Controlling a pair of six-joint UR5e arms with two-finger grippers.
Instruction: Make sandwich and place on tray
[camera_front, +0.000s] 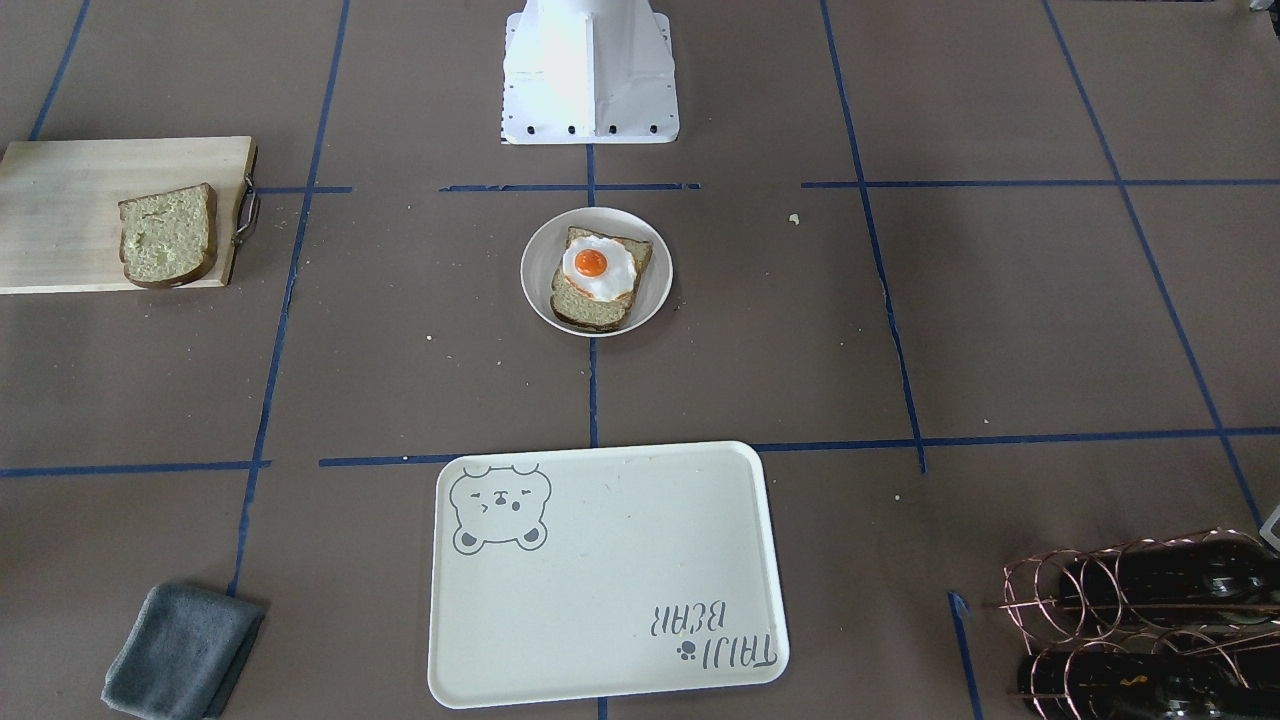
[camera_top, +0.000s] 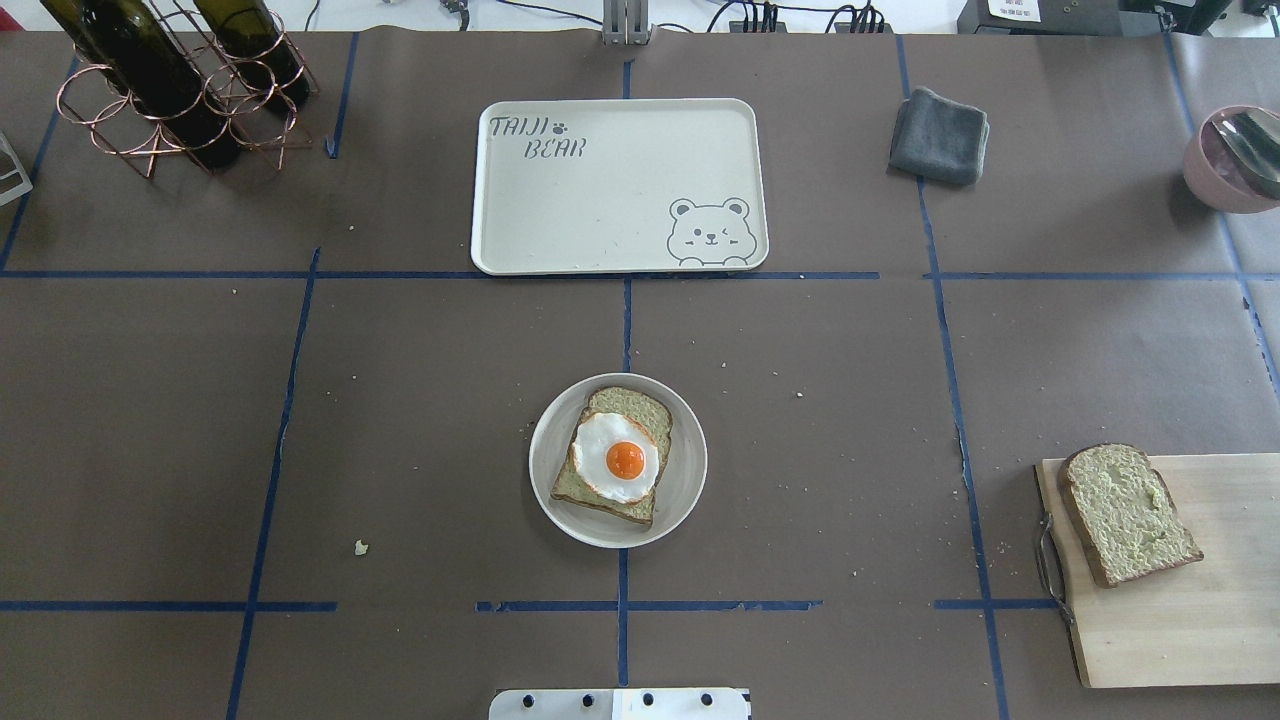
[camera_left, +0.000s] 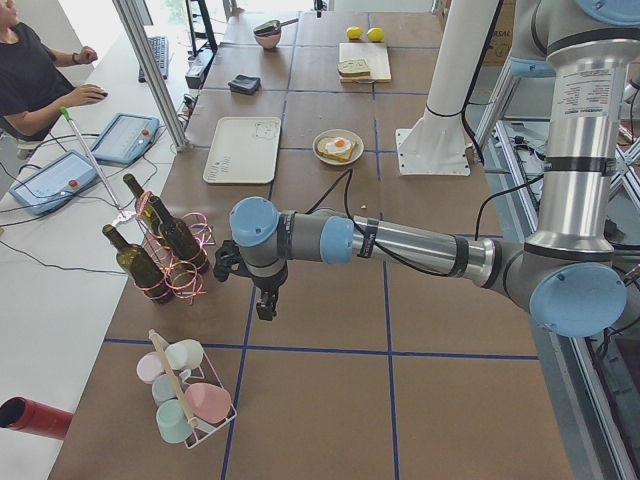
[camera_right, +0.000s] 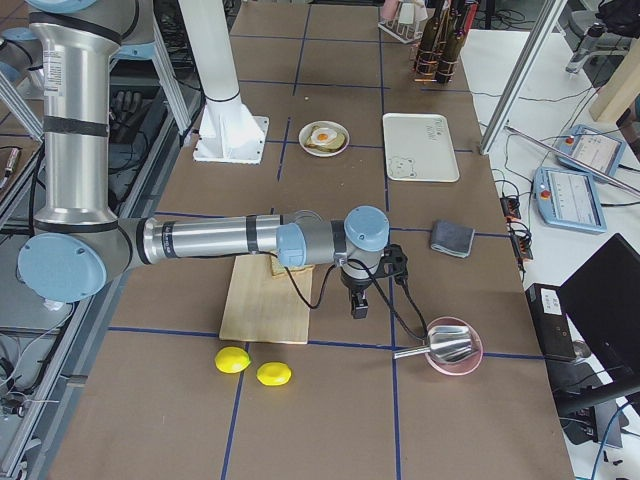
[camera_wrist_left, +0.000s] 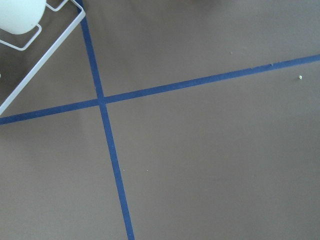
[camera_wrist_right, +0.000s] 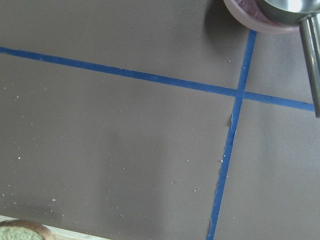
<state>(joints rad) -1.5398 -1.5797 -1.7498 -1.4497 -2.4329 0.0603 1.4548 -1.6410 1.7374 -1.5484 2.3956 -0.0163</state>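
Tray (camera_front: 610, 560) is waiting at the edge far from the robot, the half-made sandwich (camera_front: 598, 270) is sitting in the middle, its second slice (camera_front: 168, 235) is lying by the right edge, and I cannot tell if the left gripper (camera_left: 264, 308) and right gripper (camera_right: 358, 306) are holding wide or narrow.

Opposed overhead and front views share the tray (camera_top: 620, 190).
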